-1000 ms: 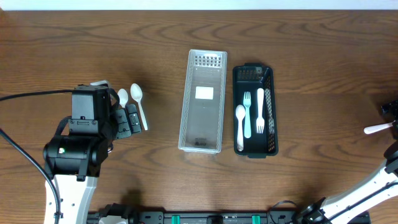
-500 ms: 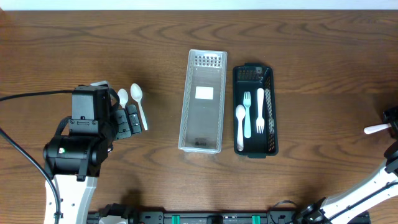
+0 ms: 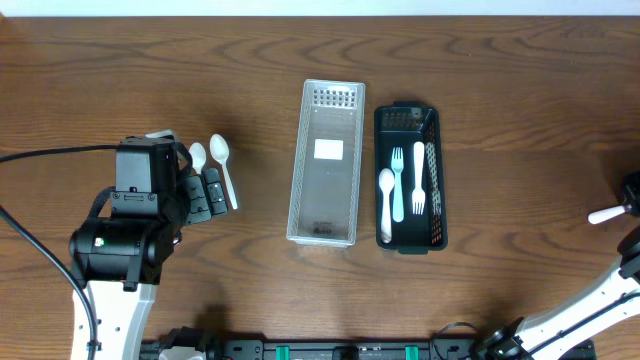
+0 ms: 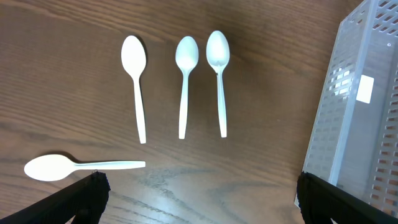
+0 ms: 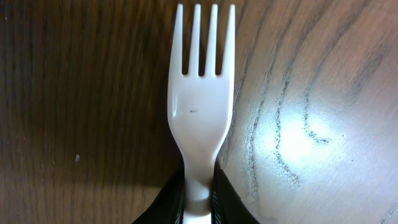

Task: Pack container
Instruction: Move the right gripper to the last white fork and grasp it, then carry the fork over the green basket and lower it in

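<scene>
Dark wood-grain table (image 3: 520, 70), pale strip (image 3: 320, 6), perhaps wall, beyond.

- This looked like a robotics lab bench, not a home or a kitchen.
- Two robot arms stood at the near edge of a wood-grain table (image 3: 500, 80): a left arm (image 3: 118, 245) and a right arm (image 3: 600, 300).
- A loose black cable (image 3: 50, 153) crossed the table's left side.
- A black mounting rail (image 3: 320, 351) ran along the near edge.
- White plastic spoons (image 4: 186, 53) lay in a tidy row near a clear bin (image 3: 325, 200).

No text, brand or number can be read anywhere; the white sticker (image 3: 329, 150) toward 12 o'clock on the clear plastic bin's (image 3: 325, 205) floor shows no legible print.
</scene>
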Robot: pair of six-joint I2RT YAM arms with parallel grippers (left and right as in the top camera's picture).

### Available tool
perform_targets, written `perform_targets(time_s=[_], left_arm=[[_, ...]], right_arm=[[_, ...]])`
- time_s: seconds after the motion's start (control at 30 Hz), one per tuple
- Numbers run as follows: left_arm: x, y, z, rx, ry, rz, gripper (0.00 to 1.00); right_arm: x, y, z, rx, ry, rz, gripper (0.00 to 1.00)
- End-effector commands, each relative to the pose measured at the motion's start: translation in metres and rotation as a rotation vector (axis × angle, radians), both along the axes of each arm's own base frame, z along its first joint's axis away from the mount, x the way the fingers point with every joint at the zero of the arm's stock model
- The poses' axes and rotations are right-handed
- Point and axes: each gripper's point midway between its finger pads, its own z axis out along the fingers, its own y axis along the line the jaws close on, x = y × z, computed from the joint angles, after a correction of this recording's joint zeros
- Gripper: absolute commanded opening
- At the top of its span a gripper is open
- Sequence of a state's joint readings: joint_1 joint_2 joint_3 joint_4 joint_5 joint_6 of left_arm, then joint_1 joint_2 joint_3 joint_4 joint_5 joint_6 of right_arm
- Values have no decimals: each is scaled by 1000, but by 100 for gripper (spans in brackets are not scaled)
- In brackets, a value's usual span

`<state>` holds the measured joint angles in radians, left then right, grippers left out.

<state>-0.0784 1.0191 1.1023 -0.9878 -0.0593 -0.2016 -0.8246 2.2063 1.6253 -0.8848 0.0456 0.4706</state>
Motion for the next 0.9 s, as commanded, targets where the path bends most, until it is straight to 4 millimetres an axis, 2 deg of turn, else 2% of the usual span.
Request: perform_targets(time_s=[0.0,0.1,0.33,0.47,0.6,0.73,0.87], left_arm=[[2,4,7,18,-16,0,99],[2,4,7,18,-16,0,98],[2,4,7,18,-16,0,98],[2,4,7,18,-17,0,98],[2,4,7,18,-17,0,98],[2,4,7,18,-17,0,98],[2,4,7,18,-17,0,98]], right_arm=[[-11,-1,-11,19,31,-20,6],[-11,0,-11,20,32,-19,1],[-18,14,-11,65,75,-8,1],[-19,24,-1,61,113,26,1],[3,39,27,4,83,91,1],[38,67,71,-75,-1,194,1],[73,118,121,-145,-99,355,1]])
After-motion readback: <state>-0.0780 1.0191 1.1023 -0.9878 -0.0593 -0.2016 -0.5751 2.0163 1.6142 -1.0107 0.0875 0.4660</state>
